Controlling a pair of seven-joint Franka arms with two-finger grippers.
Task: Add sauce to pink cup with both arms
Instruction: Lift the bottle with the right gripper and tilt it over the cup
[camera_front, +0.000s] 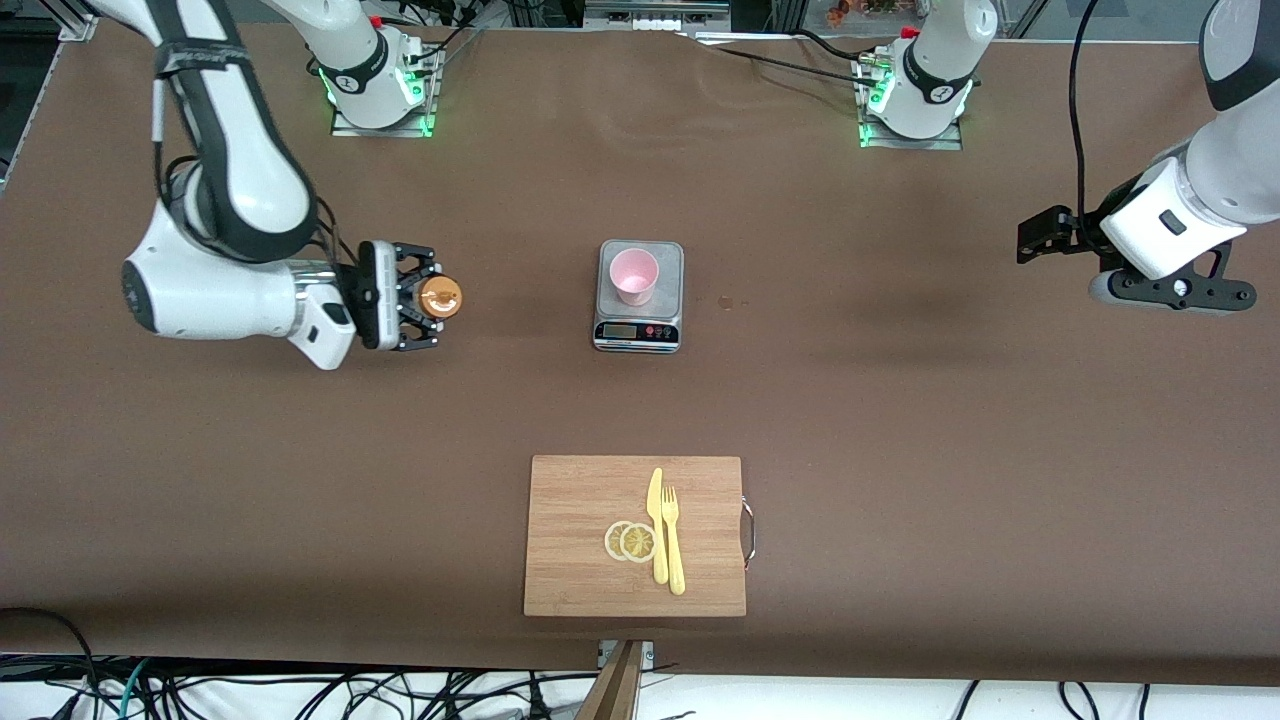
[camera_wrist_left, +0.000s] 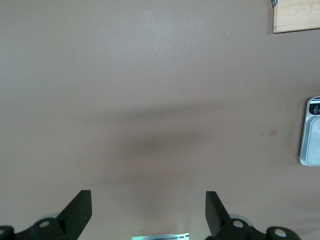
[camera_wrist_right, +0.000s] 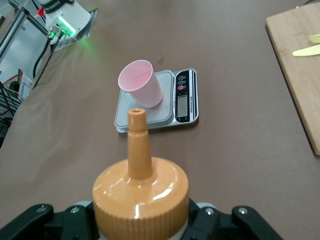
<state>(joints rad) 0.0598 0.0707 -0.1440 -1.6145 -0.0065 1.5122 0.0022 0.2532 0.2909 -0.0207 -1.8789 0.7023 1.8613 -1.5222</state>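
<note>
The sauce bottle (camera_front: 439, 297) stands upright with its orange nozzle cap (camera_wrist_right: 140, 192) up. My right gripper (camera_front: 408, 297) is shut on its body from the side, toward the right arm's end of the table. The pink cup (camera_front: 634, 276) stands upright and empty on a small silver scale (camera_front: 668, 262) at mid-table; in the right wrist view the pink cup (camera_wrist_right: 141, 82) and the scale (camera_wrist_right: 172, 116) show past the nozzle. My left gripper (camera_front: 1175, 292) hangs open over bare table at the left arm's end, with nothing between its fingers (camera_wrist_left: 80, 212).
A wooden cutting board (camera_front: 580, 560) lies nearer the front camera than the scale, holding a yellow knife (camera_front: 656, 520), a yellow fork (camera_front: 672, 540) and lemon slices (camera_front: 630, 541). A small stain (camera_front: 728, 302) marks the table beside the scale.
</note>
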